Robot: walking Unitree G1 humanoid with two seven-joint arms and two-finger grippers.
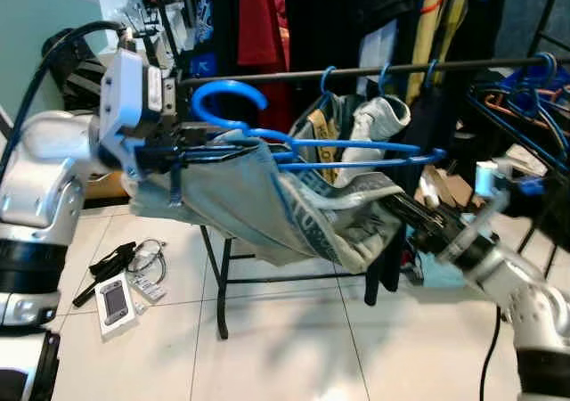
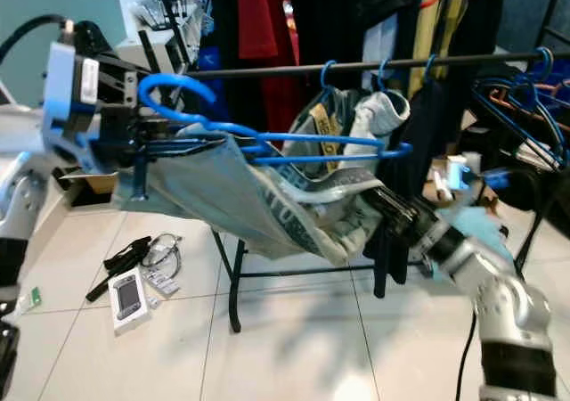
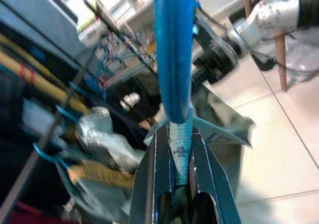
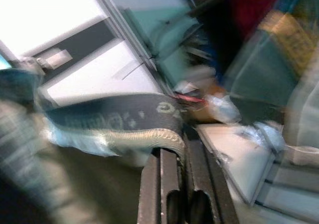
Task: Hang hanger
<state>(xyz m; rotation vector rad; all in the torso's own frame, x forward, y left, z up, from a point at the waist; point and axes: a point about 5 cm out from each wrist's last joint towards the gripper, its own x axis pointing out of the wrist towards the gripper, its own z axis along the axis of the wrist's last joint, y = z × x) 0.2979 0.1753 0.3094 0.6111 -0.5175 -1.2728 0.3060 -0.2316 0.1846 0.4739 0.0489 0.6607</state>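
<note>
A blue plastic hanger [image 1: 294, 147] is at the open waist of a grey-green printed garment [image 1: 267, 205] stretched between my grippers. My left gripper [image 1: 183, 143] is shut on the hanger near the base of its hook [image 3: 174, 59], holding it level just below the black clothes rail [image 1: 374, 69]. The hook curls upward in front of the rail, apart from it. My right gripper [image 1: 392, 207] reaches in from the right and is shut on the garment's waistband.
Several blue hangers [image 1: 525, 89] and dark and red clothes hang on the rail. A black folding rack [image 1: 223, 276] stands beneath. A white device [image 1: 116, 301] and cables [image 1: 142, 258] lie on the tiled floor at left.
</note>
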